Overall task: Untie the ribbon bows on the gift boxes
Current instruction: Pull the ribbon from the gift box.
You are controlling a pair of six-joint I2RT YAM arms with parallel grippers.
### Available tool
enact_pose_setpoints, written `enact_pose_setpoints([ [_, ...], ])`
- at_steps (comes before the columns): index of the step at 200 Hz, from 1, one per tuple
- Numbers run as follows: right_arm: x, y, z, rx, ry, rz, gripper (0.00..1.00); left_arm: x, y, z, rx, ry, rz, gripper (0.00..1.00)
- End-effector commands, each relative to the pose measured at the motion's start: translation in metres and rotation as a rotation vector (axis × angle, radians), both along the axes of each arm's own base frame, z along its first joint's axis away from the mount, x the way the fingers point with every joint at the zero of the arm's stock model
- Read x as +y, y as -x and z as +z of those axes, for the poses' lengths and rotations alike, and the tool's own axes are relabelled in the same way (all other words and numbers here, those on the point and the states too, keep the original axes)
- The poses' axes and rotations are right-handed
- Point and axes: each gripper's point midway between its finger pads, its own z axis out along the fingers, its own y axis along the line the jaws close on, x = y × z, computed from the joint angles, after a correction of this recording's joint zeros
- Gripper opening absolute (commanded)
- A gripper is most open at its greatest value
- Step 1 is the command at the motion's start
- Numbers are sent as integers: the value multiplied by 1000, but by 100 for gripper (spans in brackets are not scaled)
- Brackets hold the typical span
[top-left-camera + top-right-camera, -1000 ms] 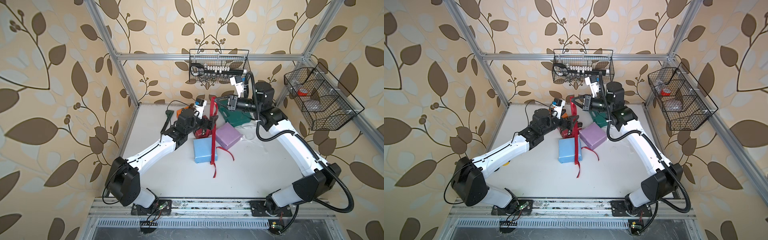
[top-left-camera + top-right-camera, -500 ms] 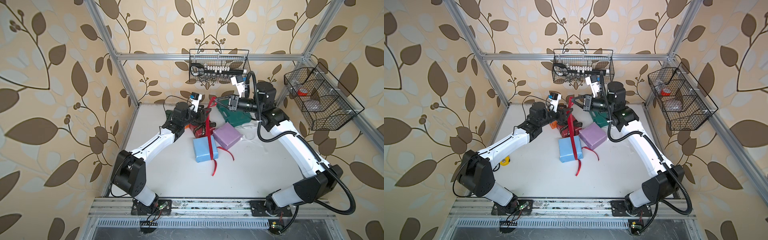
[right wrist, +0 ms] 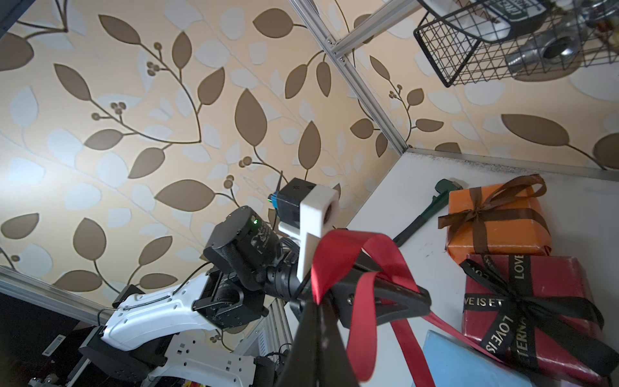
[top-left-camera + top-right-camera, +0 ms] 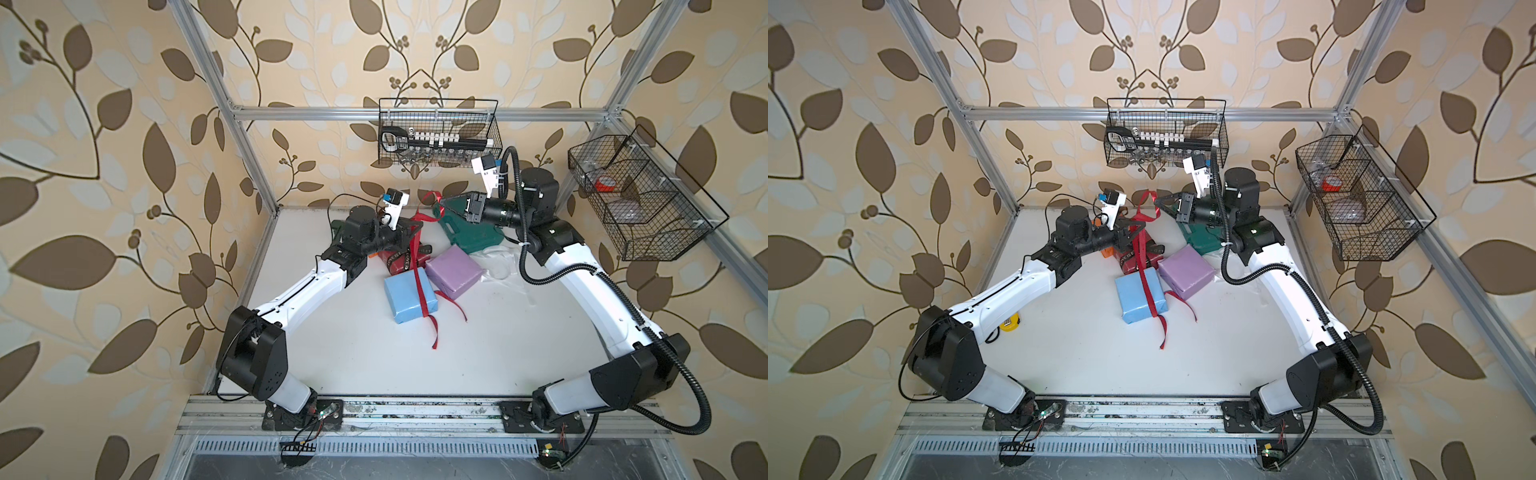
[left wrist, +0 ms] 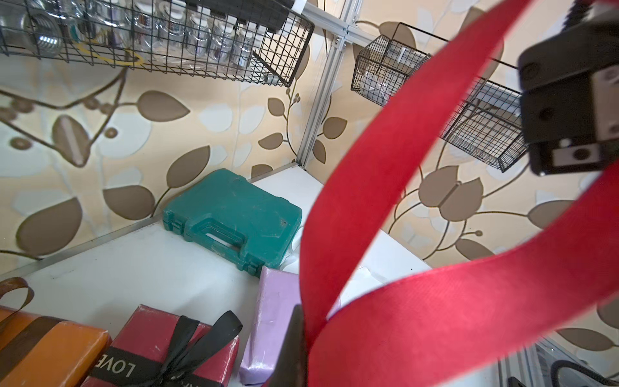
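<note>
Red ribbon (image 4: 420, 286) untied, trailing over blue box (image 4: 401, 297) at table (image 4: 353, 353) centre; left fingers (image 3: 385, 295) and right fingers (image 3: 318, 345) both clamp it aloft. Lilac box (image 4: 453, 272), 2 o'clock, bare. Brown bow (image 3: 492, 201) and black bow (image 3: 522, 301), 11 o'clock, remain tied.

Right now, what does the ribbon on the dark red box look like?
The ribbon is black with white letters. It shows best in the right wrist view.
</note>
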Motion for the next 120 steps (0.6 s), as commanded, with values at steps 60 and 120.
enact_pose_setpoints([
  [60,-49,13,-83,18,241,-244,99,-8,55,82,118,181,-164,0],
  [120,-49,46,-123,-180,264,-191,98,-41,55,83,204,196,-221,0],
])
